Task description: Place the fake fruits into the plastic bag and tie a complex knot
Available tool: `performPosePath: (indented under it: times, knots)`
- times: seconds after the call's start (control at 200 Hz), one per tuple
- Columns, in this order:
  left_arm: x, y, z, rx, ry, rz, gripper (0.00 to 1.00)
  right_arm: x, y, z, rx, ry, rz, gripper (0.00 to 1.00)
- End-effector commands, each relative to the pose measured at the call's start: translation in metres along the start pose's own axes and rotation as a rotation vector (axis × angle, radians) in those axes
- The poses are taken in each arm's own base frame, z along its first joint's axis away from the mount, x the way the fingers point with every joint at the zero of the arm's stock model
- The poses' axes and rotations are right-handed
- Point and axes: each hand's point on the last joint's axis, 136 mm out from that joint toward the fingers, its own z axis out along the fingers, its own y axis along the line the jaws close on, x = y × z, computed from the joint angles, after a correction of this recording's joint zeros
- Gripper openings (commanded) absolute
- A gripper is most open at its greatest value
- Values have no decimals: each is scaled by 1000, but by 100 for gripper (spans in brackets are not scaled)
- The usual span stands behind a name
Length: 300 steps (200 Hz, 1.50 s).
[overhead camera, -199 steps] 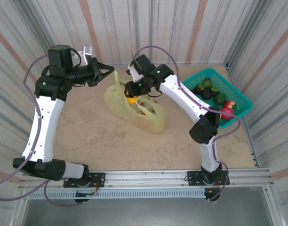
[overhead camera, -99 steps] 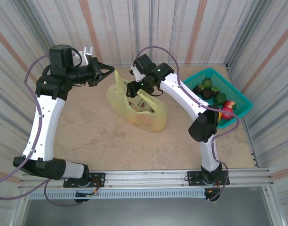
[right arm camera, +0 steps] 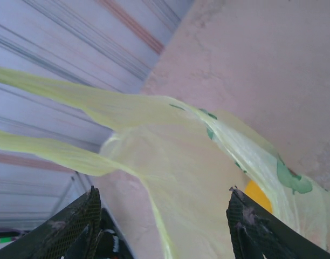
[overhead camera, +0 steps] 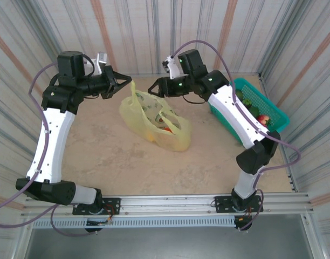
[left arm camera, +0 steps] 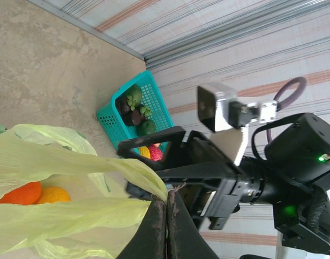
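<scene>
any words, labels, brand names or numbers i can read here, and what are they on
No text can be read anywhere in these views.
plastic bag: green patches are printed on it, but they are crumpled and blurred, and no letters can be made out.
right arm: small green lights glow on its black housing; no lettering can be made out.
</scene>
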Motion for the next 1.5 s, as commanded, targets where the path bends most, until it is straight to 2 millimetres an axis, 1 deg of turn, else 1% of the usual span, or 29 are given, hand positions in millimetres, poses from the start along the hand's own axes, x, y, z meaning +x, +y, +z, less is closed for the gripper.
performPosePath:
  times: [0.0, 0.025, 0.055, 0.09, 0.13, 0.15, 0.165, 0.195, 0.26, 0.296, 0.351, 0.406, 0.496, 0.581, 0.641, 0.726, 0.796, 0.837, 0.907, 1.012, 1.177, 1.267, 1.373, 1.498]
  knots:
    - [1, 0, 1, 5, 7, -6, 0, -24, -3, -24, -41, -96, 68, 64]
    - [2, 0, 2, 6, 9, -10, 0, -28, -14, -30, 0, -120, 92, 65]
    - [2, 0, 2, 7, 11, -14, 0, -33, -35, -40, 78, -154, 132, 66]
    - [2, 0, 2, 8, 12, -18, 0, -36, -64, -54, 180, -191, 197, 66]
    - [1, 0, 3, 8, 13, -24, 0, -34, -99, -70, 278, -219, 282, 66]
    - [1, -1, 3, 9, 13, -27, 0, -34, -115, -82, 323, -240, 323, 66]
    - [1, 0, 3, 8, 13, -28, 0, -25, -132, -85, 367, -229, 362, 67]
    - [1, -1, 3, 11, 15, -32, 0, -15, -161, -102, 459, -239, 423, 68]
    - [-1, -1, 5, 14, 17, -35, 0, 9, -214, -141, 660, -260, 506, 70]
    - [-1, -1, 6, 14, 20, -40, 0, 25, -238, -162, 754, -271, 555, 71]
    - [-1, -1, 8, 14, 24, -49, 0, 48, -270, -189, 854, -287, 622, 72]
    - [-2, -1, 10, 16, 30, -56, 0, 70, -296, -214, 933, -307, 697, 72]
    - [-1, -1, 15, 19, 42, -61, 0, 98, -329, -236, 1027, -293, 746, 72]
    - [0, 1, 19, 16, 54, -72, 0, 113, -352, -249, 1113, -247, 746, 72]
    - [2, 3, 21, 12, 60, -78, 0, 121, -367, -259, 1168, -226, 753, 73]
    - [2, 3, 22, 13, 65, -82, 0, 125, -386, -270, 1208, -222, 780, 76]
    - [1, 3, 23, 13, 64, -78, 0, 124, -401, -273, 1175, -230, 824, 78]
    - [0, 2, 22, 15, 62, -76, 0, 121, -408, -270, 1134, -242, 849, 78]
    - [0, 1, 22, 17, 63, -77, 0, 113, -419, -256, 1018, -257, 872, 78]
    - [0, 1, 22, 18, 60, -72, 0, 115, -436, -246, 991, -208, 897, 75]
    - [2, 3, 22, 14, 64, -75, 0, 127, -464, -239, 1022, -110, 887, 73]
    - [3, 3, 22, 17, 69, -78, 0, 132, -477, -240, 1060, -44, 872, 73]
    - [4, 7, 22, 10, 70, -81, 0, 140, -488, -243, 1099, -16, 873, 72]
    - [5, 9, 20, 6, 70, -84, 0, 145, -495, -239, 1099, 11, 884, 71]
